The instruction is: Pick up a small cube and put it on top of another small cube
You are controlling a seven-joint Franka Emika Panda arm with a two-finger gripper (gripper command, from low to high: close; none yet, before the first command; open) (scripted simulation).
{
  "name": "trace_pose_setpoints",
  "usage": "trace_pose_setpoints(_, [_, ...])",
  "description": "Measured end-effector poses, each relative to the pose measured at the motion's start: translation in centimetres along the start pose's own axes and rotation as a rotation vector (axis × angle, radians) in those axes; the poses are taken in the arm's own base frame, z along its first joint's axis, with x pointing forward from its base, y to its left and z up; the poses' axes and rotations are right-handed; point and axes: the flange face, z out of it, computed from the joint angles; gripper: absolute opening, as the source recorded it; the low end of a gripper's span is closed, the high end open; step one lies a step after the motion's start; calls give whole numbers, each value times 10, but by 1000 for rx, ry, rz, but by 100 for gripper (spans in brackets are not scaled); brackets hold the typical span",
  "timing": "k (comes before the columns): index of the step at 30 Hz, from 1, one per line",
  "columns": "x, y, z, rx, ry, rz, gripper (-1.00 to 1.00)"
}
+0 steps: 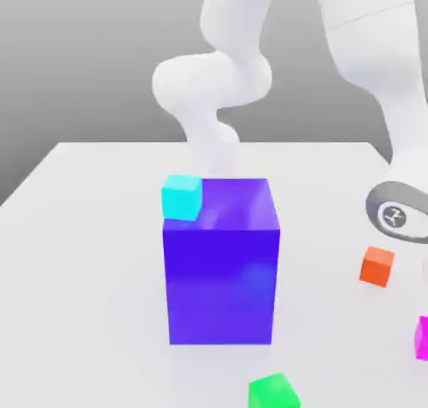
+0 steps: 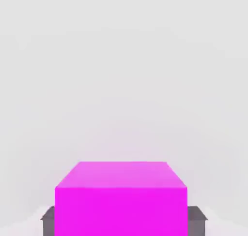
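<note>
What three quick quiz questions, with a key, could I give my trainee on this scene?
1. True or false: the cyan cube lies on the table.
2. Which cube sits between the gripper fingers in the hand view? A) orange B) magenta C) green
3. Fill in: in the exterior view, the green cube lies in front of the ____ block.

Key:
1. False; it rests at the block's top corner.
2. B, the magenta cube.
3. Blue.
</note>
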Motion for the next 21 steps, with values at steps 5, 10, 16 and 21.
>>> trace_pose_setpoints(5, [1, 0, -36, 1, 0, 0, -100])
trace_pose_setpoints(10, [12, 98, -77, -11, -2, 301, -100])
trace_pose_setpoints(16, [-9, 254, -100, -3, -2, 797, -100])
trace_pose_setpoints(21, [-18, 287, -55, 1, -1, 905, 100])
